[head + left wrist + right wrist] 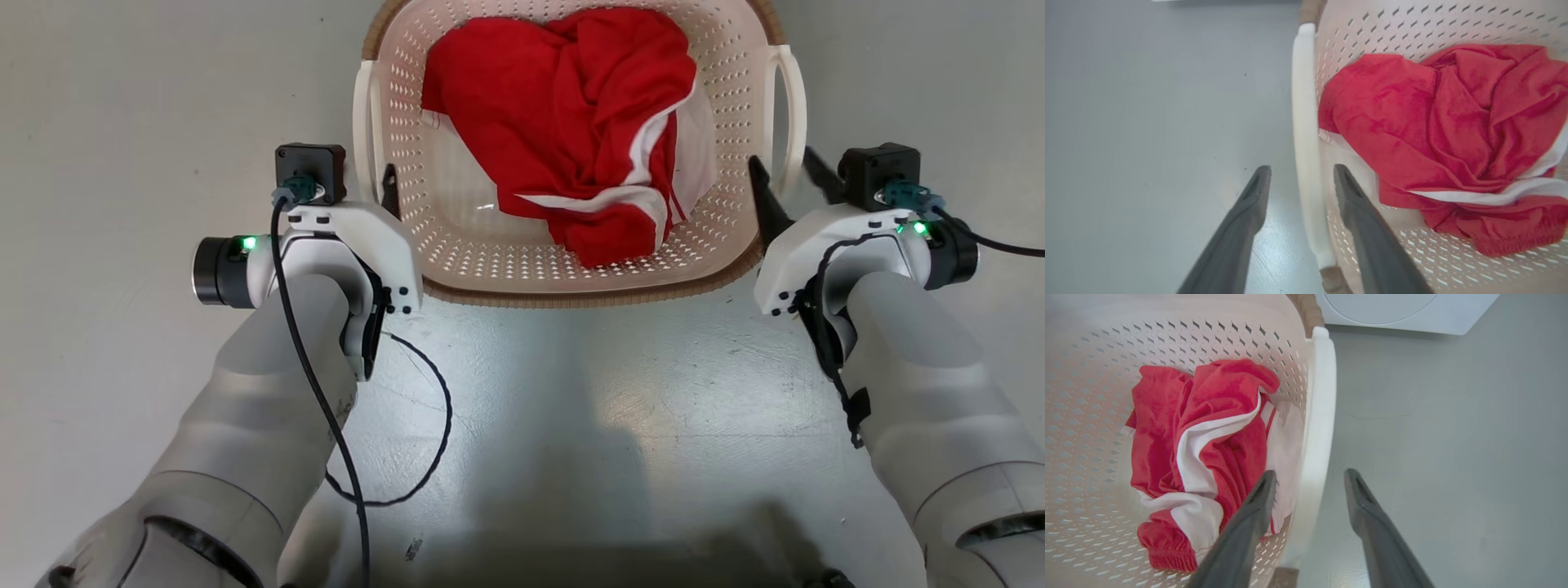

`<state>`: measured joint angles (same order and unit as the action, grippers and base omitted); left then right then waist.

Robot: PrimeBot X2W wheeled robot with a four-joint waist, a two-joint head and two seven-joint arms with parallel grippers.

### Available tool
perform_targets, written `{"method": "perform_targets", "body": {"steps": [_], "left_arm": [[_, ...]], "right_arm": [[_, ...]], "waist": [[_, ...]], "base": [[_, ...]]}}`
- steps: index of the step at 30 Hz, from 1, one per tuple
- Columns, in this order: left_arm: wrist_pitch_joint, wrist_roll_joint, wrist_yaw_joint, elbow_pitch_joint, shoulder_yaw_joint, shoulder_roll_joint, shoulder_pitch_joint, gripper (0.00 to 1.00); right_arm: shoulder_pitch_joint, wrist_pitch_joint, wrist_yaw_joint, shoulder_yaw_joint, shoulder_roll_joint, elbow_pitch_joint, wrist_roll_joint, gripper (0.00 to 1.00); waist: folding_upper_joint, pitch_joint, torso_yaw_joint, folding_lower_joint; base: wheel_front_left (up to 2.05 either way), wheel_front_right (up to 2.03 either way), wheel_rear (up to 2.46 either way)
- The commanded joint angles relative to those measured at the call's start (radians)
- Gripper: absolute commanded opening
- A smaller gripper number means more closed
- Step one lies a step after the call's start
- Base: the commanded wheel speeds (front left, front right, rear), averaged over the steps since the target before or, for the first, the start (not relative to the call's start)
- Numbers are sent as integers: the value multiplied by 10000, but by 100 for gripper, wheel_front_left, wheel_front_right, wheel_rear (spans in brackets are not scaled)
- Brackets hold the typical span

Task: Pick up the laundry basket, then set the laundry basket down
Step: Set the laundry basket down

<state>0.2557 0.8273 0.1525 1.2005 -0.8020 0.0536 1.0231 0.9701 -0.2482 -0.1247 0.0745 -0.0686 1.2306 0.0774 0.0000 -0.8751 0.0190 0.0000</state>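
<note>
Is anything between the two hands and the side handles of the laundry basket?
Nothing visible blocks it. The left hand is open with a finger on each side of the left handle of the laundry basket; the right hand likewise straddles the right handle. The red garment lies inside, near the right hand's inner finger.

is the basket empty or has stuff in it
Not empty: a crumpled red-and-white garment lies inside the cream perforated plastic laundry basket.

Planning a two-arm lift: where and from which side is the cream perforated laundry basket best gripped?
Take the cream-white perforated plastic laundry basket by its white loop left handle and right handle, from above. They stick out at opposite sides, so the lift should stay level; the left pincer and right pincer hang open astride them.
</note>
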Motion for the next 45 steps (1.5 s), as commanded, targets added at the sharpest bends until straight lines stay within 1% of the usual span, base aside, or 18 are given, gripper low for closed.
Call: {"method": "perform_targets", "body": {"steps": [1,7,17,24,32,37,41,45], "left_arm": [[61,-50,105,-10,222,257,157,100],[61,-241,160,-48,381,344,148,100],[61,-397,136,23,582,290,89,100],[61,-397,75,-52,826,298,-153,100],[61,-682,176,-869,1472,529,-859,100],[61,-1092,214,-1594,2031,563,-1514,100],[61,-1492,161,-2113,2370,583,-1981,100],[61,-1767,109,-2413,2724,548,-2483,100]], "right_arm": [[-232,-133,-60,34,184,-164,-146,100],[-373,-134,-60,-124,184,-224,-129,100],[-446,-135,-60,183,184,-335,363,100],[-640,-135,-60,442,184,-606,680,100],[-1202,-135,-60,434,184,-1132,765,100],[-1714,-135,-60,315,184,-1825,663,100],[-2126,-135,-60,122,184,-2427,443,100],[-2543,-135,-60,-195,184,-2770,99,100]], "waist": [[0,-9,21,0],[0,58,26,0],[0,252,-55,0],[0,618,-112,0],[0,1503,-147,0],[0,2284,-150,0],[0,2866,-165,0],[0,3486,-123,0]], "base": [[0,0,0],[0,0,0],[0,0,0],[0,0,0],[0,0,0],[0,0,0],[0,0,0],[0,0,0]]}}
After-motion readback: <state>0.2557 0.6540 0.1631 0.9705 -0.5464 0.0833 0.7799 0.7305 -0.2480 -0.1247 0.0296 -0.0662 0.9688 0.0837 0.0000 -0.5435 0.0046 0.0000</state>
